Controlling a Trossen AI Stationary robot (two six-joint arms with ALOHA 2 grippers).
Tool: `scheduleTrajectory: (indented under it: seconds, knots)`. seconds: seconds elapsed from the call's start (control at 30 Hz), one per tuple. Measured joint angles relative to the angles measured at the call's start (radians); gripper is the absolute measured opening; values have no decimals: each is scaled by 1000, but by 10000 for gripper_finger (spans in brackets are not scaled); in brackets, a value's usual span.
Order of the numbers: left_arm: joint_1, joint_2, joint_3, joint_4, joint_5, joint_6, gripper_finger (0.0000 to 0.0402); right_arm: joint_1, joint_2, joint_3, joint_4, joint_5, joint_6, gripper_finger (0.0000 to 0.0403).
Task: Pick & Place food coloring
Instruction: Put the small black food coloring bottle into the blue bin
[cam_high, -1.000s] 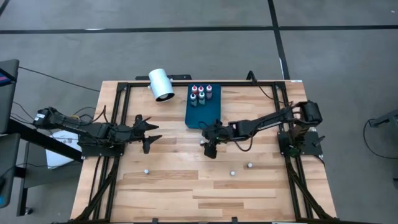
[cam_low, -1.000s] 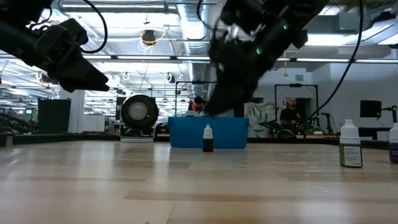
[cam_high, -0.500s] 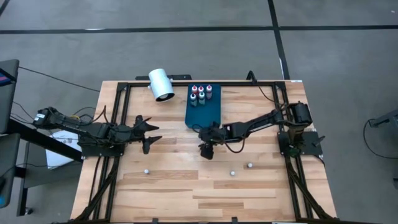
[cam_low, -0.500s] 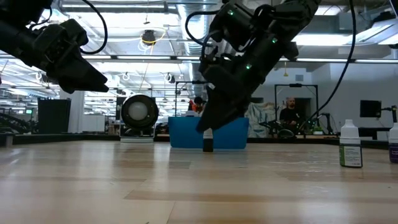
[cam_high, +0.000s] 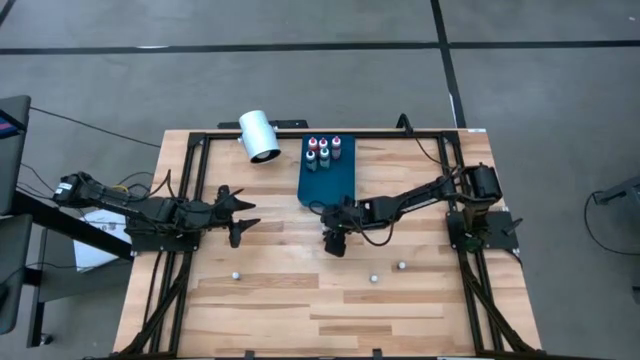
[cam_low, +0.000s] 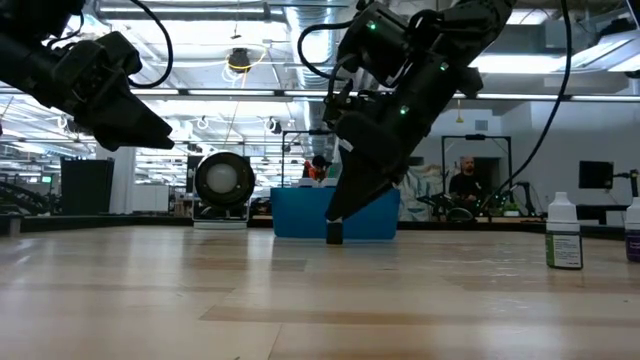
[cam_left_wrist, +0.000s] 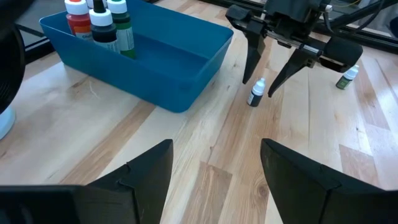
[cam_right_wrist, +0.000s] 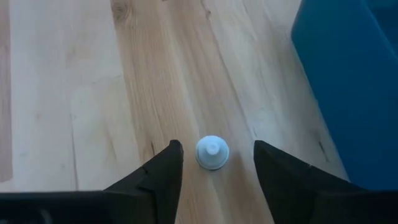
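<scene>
I see the dark bottle (cam_left_wrist: 255, 93) standing upright on the desk (cam_high: 290, 290), long axis vertical, white tip up, just off the blue tray's (cam_left_wrist: 186, 74) near corner. My right pincer (cam_left_wrist: 268, 78) straddles it, fingers apart on either side with gaps showing, gripping nothing. Six bottles (cam_high: 323, 151) stand upright at the tray's far end. Three more bottles (cam_high: 374, 279) stand loose on the desk's near part, well apart. A white cylinder (cam_high: 259, 135) lies beside the tray. My left pincer (cam_high: 243, 213) hovers open and empty at the left. The labels are too small for me to read.
</scene>
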Motion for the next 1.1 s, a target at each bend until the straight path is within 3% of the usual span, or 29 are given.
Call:
scheduleTrajectory:
  seconds: [1.1]
  knots:
    - [0, 0, 0, 0, -1, -10, 234, 0, 0, 0, 46, -6, 1, 58]
